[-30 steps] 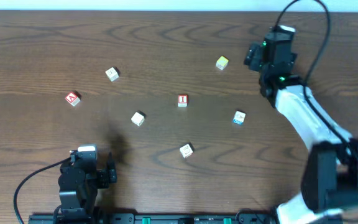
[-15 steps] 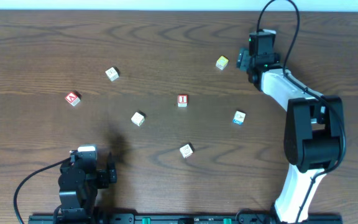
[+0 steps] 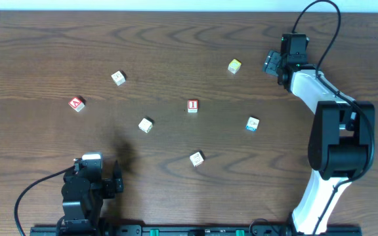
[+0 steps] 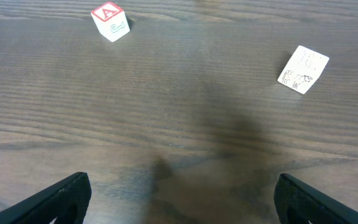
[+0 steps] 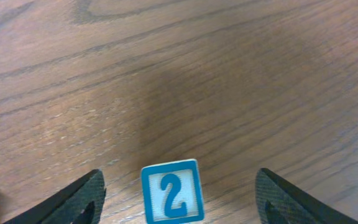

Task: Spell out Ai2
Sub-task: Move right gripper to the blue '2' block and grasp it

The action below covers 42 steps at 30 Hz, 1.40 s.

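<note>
The red A block (image 3: 77, 103) lies at the left and shows far ahead in the left wrist view (image 4: 110, 21). The red I block (image 3: 192, 105) lies mid-table. The blue 2 block (image 3: 252, 123) lies to its right. In the right wrist view it (image 5: 171, 191) sits face up on the wood between my fingers, touching neither. My right gripper (image 3: 272, 62) (image 5: 179, 177) is open and empty at the far right of the table. My left gripper (image 3: 97, 164) (image 4: 182, 183) is open and empty near the front left edge.
A yellow-topped block (image 3: 234, 65) lies just left of the right gripper. White blocks lie at the upper left (image 3: 118, 78), at centre left (image 3: 146, 124) (image 4: 303, 70) and at centre front (image 3: 197, 158). The right arm (image 3: 333, 131) stretches along the right side.
The right gripper swung left toward the yellow-topped block, then back to the right. The left arm and all the blocks have not moved.
</note>
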Tool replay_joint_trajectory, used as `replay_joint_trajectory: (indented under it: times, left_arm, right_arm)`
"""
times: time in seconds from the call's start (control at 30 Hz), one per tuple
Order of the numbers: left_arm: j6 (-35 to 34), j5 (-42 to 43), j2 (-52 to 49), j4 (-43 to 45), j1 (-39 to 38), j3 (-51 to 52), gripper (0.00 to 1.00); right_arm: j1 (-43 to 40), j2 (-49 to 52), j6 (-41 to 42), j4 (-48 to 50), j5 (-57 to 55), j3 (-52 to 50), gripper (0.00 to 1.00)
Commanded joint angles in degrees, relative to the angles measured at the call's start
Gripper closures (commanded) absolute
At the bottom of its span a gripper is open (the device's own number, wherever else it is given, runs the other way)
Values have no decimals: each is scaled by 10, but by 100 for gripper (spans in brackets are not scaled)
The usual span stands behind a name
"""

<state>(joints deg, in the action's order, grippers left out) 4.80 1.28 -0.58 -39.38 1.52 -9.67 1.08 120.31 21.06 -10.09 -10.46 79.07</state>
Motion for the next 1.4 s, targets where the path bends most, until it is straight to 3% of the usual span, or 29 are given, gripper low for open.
replay_joint_trajectory:
  times: [0.0,0.37,0.53,0.67,0.77,1.37]
  left_arm:
    - [8,-2,3,-5,3,5,4]
    - [8,-2,3,-4,3,5,5]
    - [8,-2,3,-5,3,5,5]
    - [8,-2,3,-5,3,5,5]
    - [8,-2,3,-4,3,5,5]
    - [8,-2,3,-5,3,5,5]
  right_arm:
    - [1,8,14,-2,18,4,25]
    - [1,16,-23,-17,19,4,29]
    - [1,16,-32,-25,17,3,51]
    - [1,16,-40,-30,17,3,62]
    - [1,16,-40,-31,17,3,61]
    - [1,16,-71,-31,17,3,73]
